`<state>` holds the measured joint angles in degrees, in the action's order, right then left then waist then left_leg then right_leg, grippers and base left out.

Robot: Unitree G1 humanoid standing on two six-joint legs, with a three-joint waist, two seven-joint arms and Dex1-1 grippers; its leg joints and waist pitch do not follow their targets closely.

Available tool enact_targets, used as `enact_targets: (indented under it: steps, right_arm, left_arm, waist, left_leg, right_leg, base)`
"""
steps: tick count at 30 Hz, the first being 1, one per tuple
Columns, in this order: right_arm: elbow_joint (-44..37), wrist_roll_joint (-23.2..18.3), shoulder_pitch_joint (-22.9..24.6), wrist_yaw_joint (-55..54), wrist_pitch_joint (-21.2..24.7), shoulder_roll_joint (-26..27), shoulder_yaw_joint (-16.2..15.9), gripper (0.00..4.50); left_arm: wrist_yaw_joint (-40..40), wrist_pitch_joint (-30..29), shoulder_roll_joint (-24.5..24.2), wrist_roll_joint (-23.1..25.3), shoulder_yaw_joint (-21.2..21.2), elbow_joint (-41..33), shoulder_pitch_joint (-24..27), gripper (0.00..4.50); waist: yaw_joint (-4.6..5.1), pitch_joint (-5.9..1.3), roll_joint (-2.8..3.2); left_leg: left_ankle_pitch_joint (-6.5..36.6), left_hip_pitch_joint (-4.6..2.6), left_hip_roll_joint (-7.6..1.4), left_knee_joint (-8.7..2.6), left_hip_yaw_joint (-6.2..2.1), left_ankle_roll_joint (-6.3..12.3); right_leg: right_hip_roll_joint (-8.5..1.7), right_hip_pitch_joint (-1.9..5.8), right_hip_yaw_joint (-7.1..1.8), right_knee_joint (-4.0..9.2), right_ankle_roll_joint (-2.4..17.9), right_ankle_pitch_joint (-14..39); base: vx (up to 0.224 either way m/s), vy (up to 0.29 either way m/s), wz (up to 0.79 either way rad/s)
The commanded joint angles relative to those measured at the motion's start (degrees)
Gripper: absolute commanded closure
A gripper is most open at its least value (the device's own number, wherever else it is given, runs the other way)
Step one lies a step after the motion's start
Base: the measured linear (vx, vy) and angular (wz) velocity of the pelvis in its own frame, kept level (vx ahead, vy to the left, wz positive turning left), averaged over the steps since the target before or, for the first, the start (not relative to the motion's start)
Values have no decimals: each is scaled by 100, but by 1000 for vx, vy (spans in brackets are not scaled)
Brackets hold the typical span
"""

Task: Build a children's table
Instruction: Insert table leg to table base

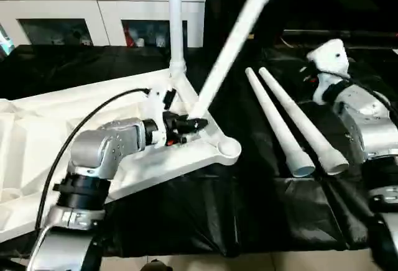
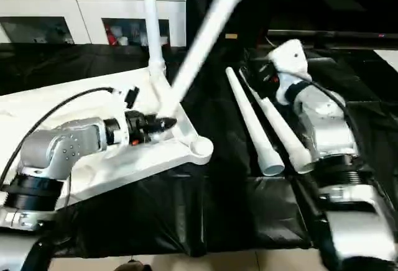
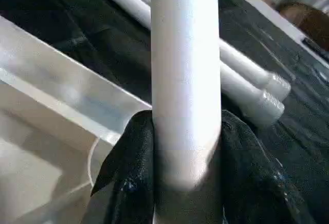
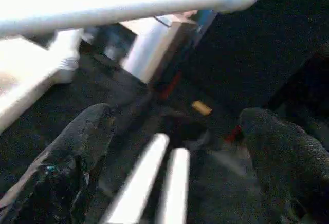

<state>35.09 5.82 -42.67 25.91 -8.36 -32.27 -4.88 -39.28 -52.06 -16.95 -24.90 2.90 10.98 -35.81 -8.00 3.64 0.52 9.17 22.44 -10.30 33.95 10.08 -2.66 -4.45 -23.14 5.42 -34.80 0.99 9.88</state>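
The white table top (image 1: 37, 128) lies upside down on the left. One leg (image 1: 175, 22) stands upright in its far corner socket. My left gripper (image 1: 198, 124) is shut on a second leg (image 1: 233, 44) near its lower end; this leg leans up to the right, its foot at the rim between that socket and the empty near socket (image 1: 229, 150). The left wrist view shows black fingers (image 3: 128, 172) clamped around the leg (image 3: 185, 80). Two more legs (image 1: 283, 128) lie side by side on the cloth. My right gripper (image 4: 177, 115) hangs open over their thin far ends.
A black cloth (image 1: 249, 209) covers the work surface. A white cabinet with shelf openings (image 1: 99, 10) stands at the back. A black cable (image 1: 81, 128) loops over my left forearm, above the table top.
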Motion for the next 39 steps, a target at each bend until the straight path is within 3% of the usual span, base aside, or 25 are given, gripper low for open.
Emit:
enact_targets:
  steps: [1,2,4,6,8,13,24,32,39]
  right_arm:
    - [92,703,-101,-346,-547,-248,-333,22]
    - [226,1144,-187,-678,-777,-441,-585,22]
    - [332,1378,-246,-867,-937,-532,-711,22]
    - [579,1929,-371,-1235,-1204,-714,-1024,22]
    - [788,2380,-471,-1532,-1365,-818,-1239,22]
    - [1140,2876,-691,-2394,-1627,-931,-1417,22]
    - [1626,3222,-974,-3098,-2091,-873,-1568,22]
    - [2070,3473,-1078,-3250,-2270,-859,-1771,22]
    - [2368,3593,-1146,-3413,-2397,-826,-1872,22]
  left_arm:
    - [-146,-10,-113,88,88,-120,-163,311]
    - [-226,-10,-183,116,167,-104,-190,311]
    - [-271,-8,-213,130,204,-100,-203,311]
    - [-388,-53,-284,108,295,-161,-214,311]
    - [-496,-98,-351,80,393,-244,-204,311]
    - [-694,-123,-472,101,624,-359,-153,311]
    - [-864,-115,-549,125,790,-422,-125,311]
    - [-1248,-97,-765,90,1088,-773,-36,311]
    - [-1495,-97,-969,79,1260,-968,45,311]
  waist:
    - [15,-431,-33]
    - [26,-430,-36]
    - [37,-423,-35]
    - [55,-420,-6]
    - [77,-425,-13]
    - [121,-428,-24]
    - [305,-420,-34]
    - [320,-422,-48]
    - [323,-415,-71]
  left_leg:
    - [1076,-141,-242,-335,-73,3]
    - [1118,-133,-230,-328,-70,27]
    - [1169,-138,-221,-326,-70,51]
    - [1297,-144,-224,-325,-76,58]
    - [1363,-148,-216,-318,-73,50]
    - [1340,-134,-210,-309,-73,62]
    - [1486,-112,-179,-282,-67,101]
    - [1417,-110,-187,-266,-55,154]
    - [1487,-112,-183,-261,-51,114]
  right_leg:
    - [-415,288,-292,423,1044,1412]
    - [-416,305,-304,412,1054,1387]
    - [-410,303,-298,426,1027,1468]
    - [-395,298,-295,428,1009,1499]
    - [-380,295,-292,414,1024,1448]
    - [-366,311,-298,378,1038,1223]
    - [-333,318,-277,377,1010,1334]
    - [-325,312,-288,345,1074,1193]
    - [-332,308,-292,350,1013,1379]
  base:
    - [0,0,0]
    - [0,0,0]
    - [0,0,0]
    - [0,0,0]
    - [0,0,0]
    - [0,0,0]
    - [0,0,0]
    - [0,0,0]
    - [0,0,0]
